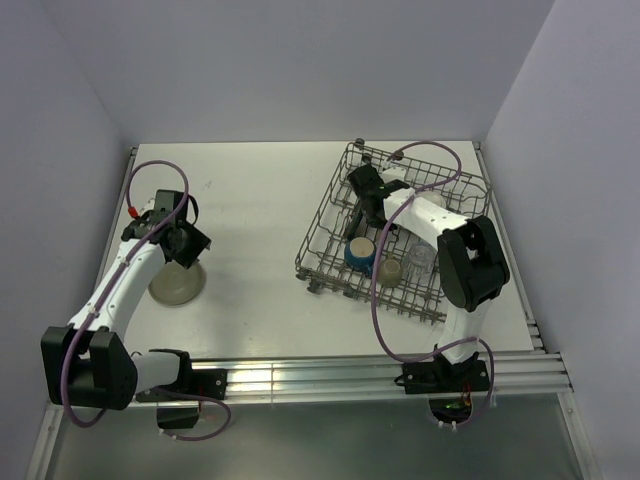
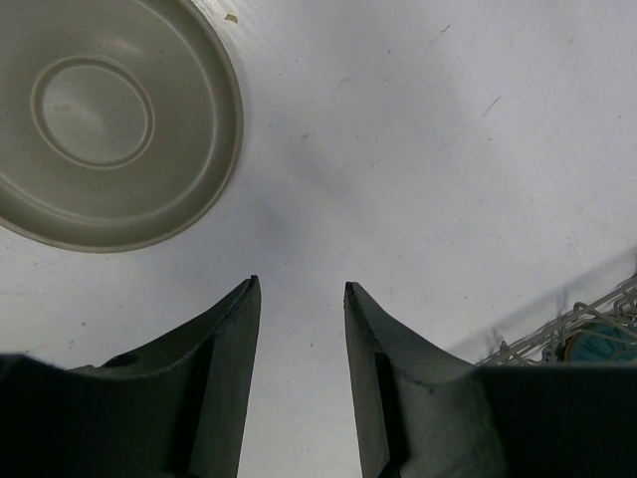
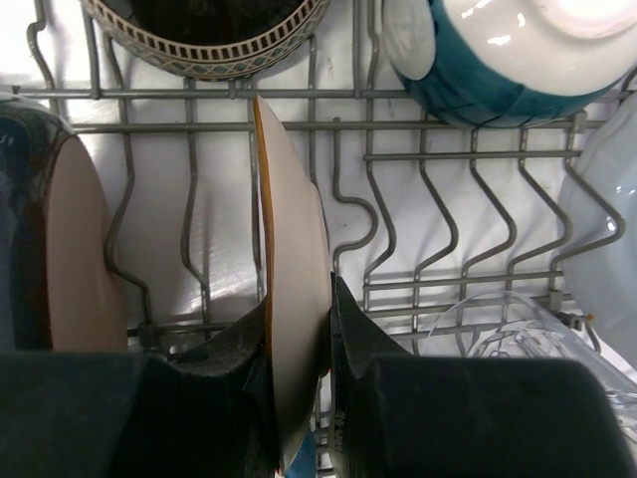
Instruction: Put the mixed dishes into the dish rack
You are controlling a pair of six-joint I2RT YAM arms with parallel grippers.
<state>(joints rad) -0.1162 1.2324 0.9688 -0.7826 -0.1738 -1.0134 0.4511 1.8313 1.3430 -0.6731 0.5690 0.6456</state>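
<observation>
The dish rack (image 1: 330, 215), a grey wire basket, stands at the right. My right gripper (image 3: 297, 294) is inside it, shut on a pale beige-pink plate (image 3: 294, 199) that stands on edge between the prongs (image 3: 348, 214). Around it in the rack are a brown bowl (image 3: 199, 45), a cream and teal bowl (image 3: 508, 70), a dark teal plate (image 3: 60, 239), a pale blue plate (image 3: 607, 229) and a glass cup (image 3: 498, 324). A grey-beige plate (image 2: 109, 119) lies flat on the table at the left. My left gripper (image 2: 301, 289) hangs open just beside it, with only bare table between its fingers.
The rack's near corner (image 2: 587, 334) shows at the lower right of the left wrist view. White walls close in the table (image 1: 260, 200) at the back and on both sides. A metal rail (image 1: 330, 375) runs along the near edge.
</observation>
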